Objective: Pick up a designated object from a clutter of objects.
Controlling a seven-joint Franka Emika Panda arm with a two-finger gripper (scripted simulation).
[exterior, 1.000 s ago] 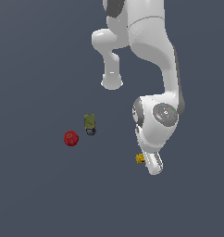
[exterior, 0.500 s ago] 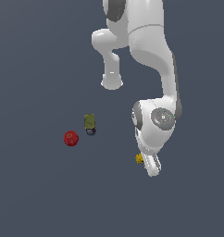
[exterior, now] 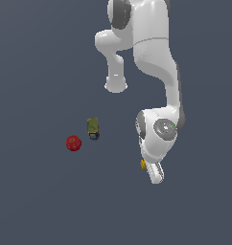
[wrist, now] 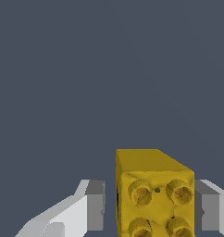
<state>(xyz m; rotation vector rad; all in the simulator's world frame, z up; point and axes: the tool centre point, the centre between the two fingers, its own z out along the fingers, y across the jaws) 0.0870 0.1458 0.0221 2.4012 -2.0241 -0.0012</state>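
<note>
Pincer [wrist: 148,210] apart w/ yellow cube [wrist: 153,194] btwn fingers, touching one, gap at other.

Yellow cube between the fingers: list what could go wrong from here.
The yellow cube sits off-centre in the gripper: close against one finger, with a gap to the other. Closing may push or twist it instead of clamping it squarely. In the exterior view the arm hides most of it, so grip is hard to confirm.

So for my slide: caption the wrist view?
Yellow studded cube between the open gripper fingers, one pad touching.
</note>
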